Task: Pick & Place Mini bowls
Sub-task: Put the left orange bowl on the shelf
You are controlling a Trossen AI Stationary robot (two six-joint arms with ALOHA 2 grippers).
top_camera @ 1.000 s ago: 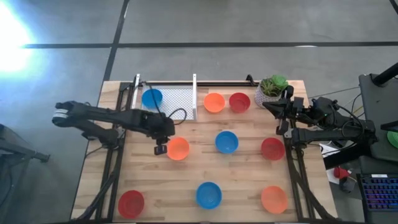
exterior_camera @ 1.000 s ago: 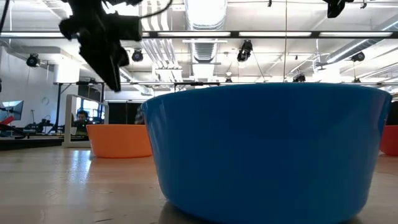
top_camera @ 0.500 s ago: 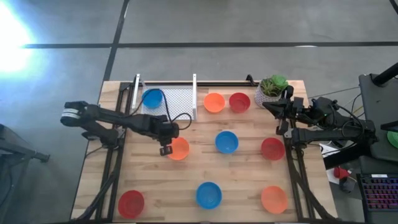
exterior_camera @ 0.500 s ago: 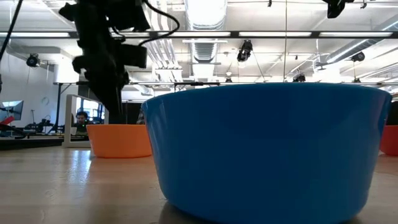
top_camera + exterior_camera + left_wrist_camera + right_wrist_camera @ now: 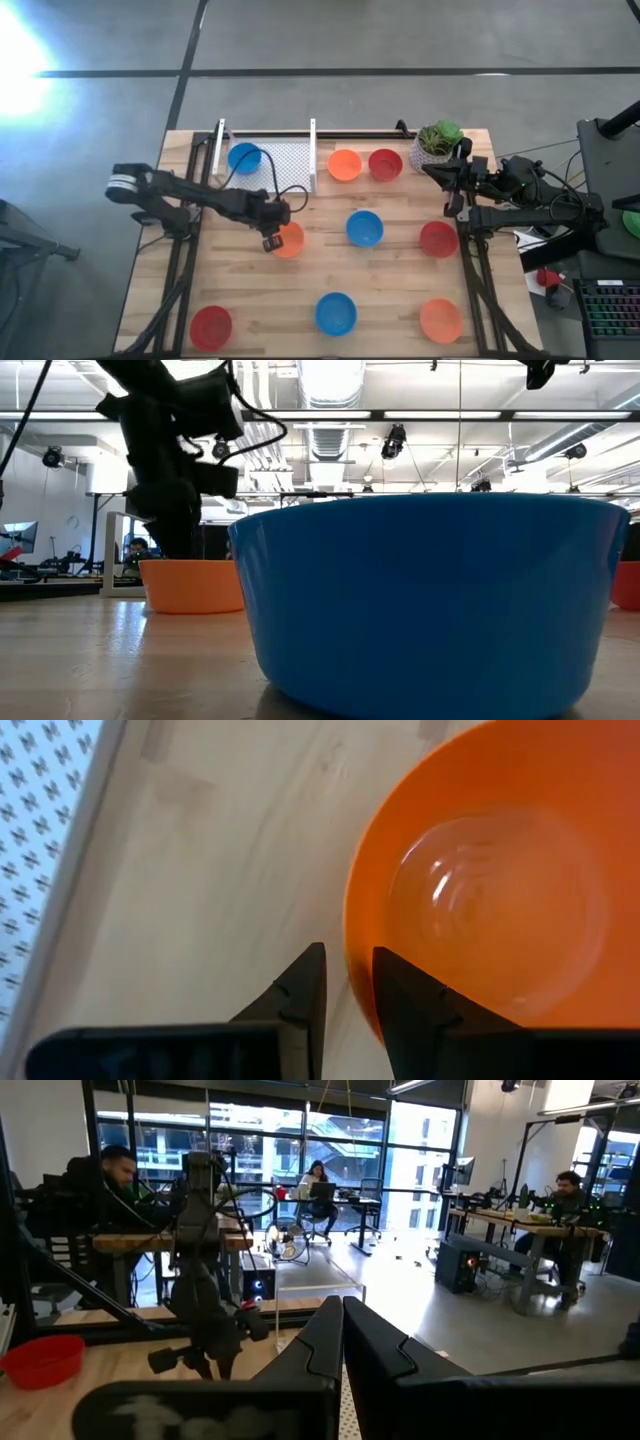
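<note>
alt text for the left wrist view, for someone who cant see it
The left pincer straddles the rim of an orange bowl, one finger inside it and the other outside over the wooden table. A white perforated mat shows at the picture's edge.

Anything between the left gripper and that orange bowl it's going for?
Nothing visible. The left gripper is already at the orange bowl, one finger on each side of its rim, bare wooden table beside it.
</note>
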